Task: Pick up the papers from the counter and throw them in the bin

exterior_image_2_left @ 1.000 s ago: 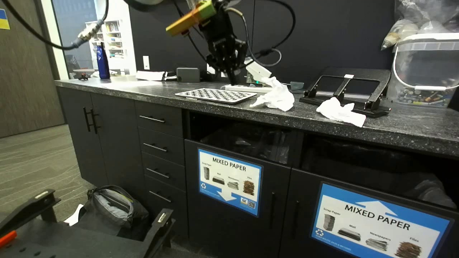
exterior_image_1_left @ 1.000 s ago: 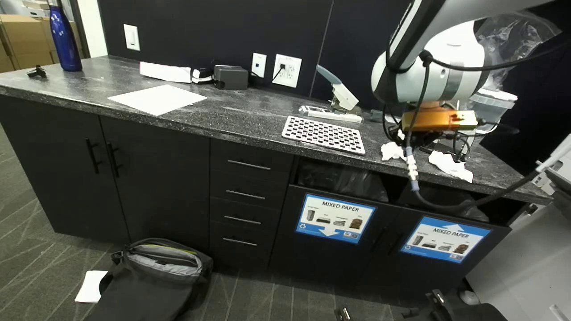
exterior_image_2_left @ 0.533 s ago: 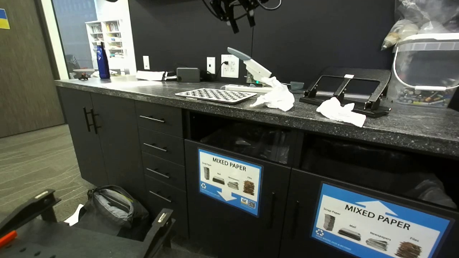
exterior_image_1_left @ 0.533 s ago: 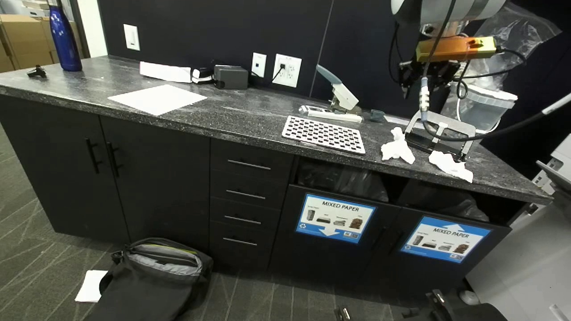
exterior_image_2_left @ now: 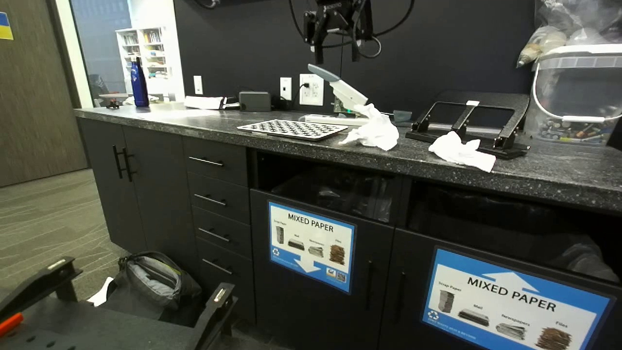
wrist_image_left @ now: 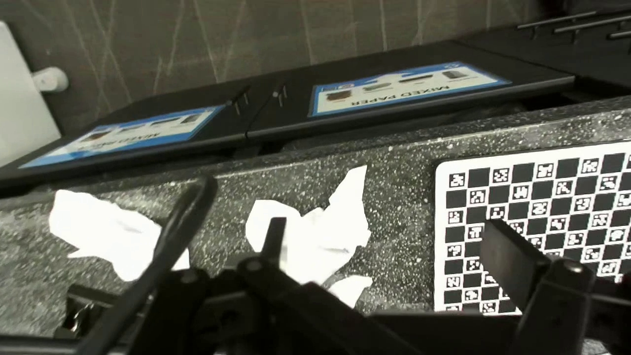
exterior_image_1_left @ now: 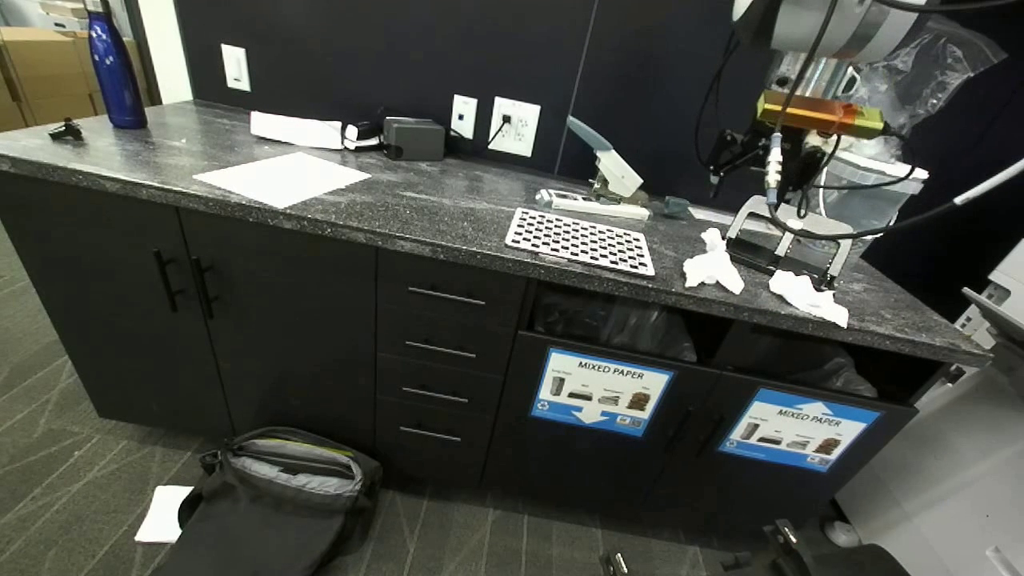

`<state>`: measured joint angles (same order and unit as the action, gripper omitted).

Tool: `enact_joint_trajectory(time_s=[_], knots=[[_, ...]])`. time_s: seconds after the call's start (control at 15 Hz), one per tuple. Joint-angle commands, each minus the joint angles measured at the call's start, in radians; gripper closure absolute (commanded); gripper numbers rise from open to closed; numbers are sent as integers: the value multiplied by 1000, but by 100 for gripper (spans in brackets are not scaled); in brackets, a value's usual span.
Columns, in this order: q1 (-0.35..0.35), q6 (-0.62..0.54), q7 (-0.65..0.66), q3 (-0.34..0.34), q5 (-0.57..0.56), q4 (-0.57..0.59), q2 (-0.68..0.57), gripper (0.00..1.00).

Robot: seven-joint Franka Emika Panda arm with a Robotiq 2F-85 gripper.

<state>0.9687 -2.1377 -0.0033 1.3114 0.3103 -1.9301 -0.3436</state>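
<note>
Two crumpled white papers lie on the dark speckled counter (exterior_image_1_left: pixel 448 196) near its front edge, one paper (exterior_image_2_left: pixel 374 131) beside the checkered mat and another paper (exterior_image_2_left: pixel 461 151) before the black stand. The wrist view shows both, the nearer paper (wrist_image_left: pixel 315 236) partly behind one finger and the farther paper (wrist_image_left: pixel 106 231) crossed by a cable. My gripper (exterior_image_2_left: pixel 335 54) hangs above the counter with its fingers spread wide and nothing between them. Below the counter, the bin shows as two slots with clear plastic liners (exterior_image_2_left: pixel 335 194) above "MIXED PAPER" signs.
Near the papers are the checkered mat (exterior_image_1_left: pixel 580 242), a large stapler (exterior_image_1_left: pixel 604 180), the black metal stand (exterior_image_2_left: pixel 466 121) and a clear bucket (exterior_image_2_left: pixel 576 97). A flat white sheet (exterior_image_1_left: pixel 284 178) and a blue bottle (exterior_image_1_left: pixel 116 68) are farther along. A bag (exterior_image_1_left: pixel 296 496) sits on the floor.
My gripper has risen from low over the counter, then come down slightly and shifted sideways. Its fingers have gone from together to wide apart. Both papers have stayed in place.
</note>
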Motion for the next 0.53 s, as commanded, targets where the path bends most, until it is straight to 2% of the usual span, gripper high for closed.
enact_joint_trajectory(time_s=[0.0, 0.13, 0.27, 0.4, 0.47], knots=[[-273, 25, -157, -195, 246, 72, -126, 0], [-430, 35, -219, -312, 358, 150, -216, 0], [-545, 27, -248, -396, 428, 249, -311, 0], [-622, -10, -242, -457, 452, 346, -410, 0], [-756, -69, -171, -618, 324, 391, -367, 0]])
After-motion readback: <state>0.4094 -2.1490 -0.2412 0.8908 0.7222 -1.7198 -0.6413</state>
